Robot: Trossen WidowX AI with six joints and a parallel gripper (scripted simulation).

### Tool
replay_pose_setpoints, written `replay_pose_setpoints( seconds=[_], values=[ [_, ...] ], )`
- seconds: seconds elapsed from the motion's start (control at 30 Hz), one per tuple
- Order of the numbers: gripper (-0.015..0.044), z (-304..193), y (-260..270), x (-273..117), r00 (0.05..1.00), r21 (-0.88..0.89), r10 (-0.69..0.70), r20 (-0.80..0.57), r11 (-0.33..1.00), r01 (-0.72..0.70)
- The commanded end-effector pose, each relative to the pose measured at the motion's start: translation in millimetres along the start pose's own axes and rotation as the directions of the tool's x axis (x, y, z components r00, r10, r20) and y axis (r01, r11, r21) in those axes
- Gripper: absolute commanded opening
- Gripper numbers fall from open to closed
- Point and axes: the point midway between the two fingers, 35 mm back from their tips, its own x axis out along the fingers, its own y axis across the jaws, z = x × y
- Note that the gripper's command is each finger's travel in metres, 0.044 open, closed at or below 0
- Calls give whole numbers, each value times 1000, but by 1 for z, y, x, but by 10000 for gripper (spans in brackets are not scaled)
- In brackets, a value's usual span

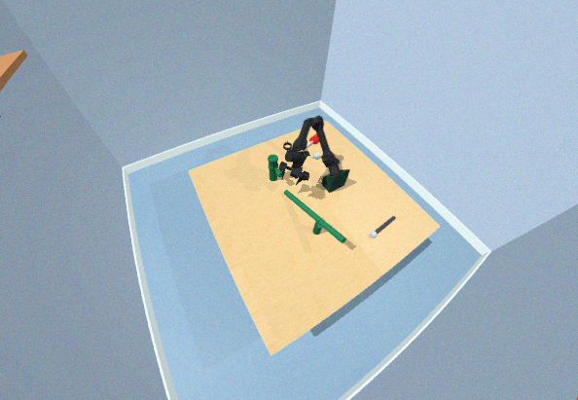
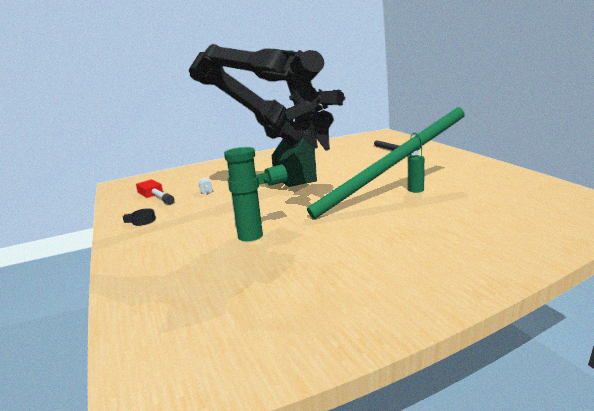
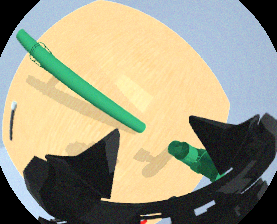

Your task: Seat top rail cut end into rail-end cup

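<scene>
The pale wood-grained tabletop (image 1: 243, 258) (image 2: 375, 285) (image 3: 154, 50) has a smooth, matt surface. The green cylindrical rail (image 1: 302, 206) (image 2: 370, 174) (image 3: 84, 90) appears smooth (plastic or painted metal, cannot tell). The black angular gripper (image 1: 295, 179) (image 2: 334, 121) (image 3: 151, 130) presents a matt finish.

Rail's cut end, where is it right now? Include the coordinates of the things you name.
In the exterior view, the cut end (image 1: 286, 192) (image 2: 313, 212) (image 3: 141, 128) sits low, right of the big post (image 1: 272, 167) (image 2: 246, 205), outside the cup (image 2: 276, 174) (image 3: 179, 148).
</scene>
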Motion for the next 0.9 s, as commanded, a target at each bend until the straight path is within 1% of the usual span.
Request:
replay_pose_setpoints(
  seconds=[0.0, 0.17, 0.33, 0.87],
  values=[
    [440, 38, 17, -35, 998, 519, -59, -25, 853, 64],
    [440, 46, 24, -46, 996, 647, -84, -29, 758, 82],
    [440, 52, 28, -53, 994, 775, -102, -30, 626, 87],
    [440, 52, 28, -53, 994, 781, -104, -30, 618, 88]
  ],
)
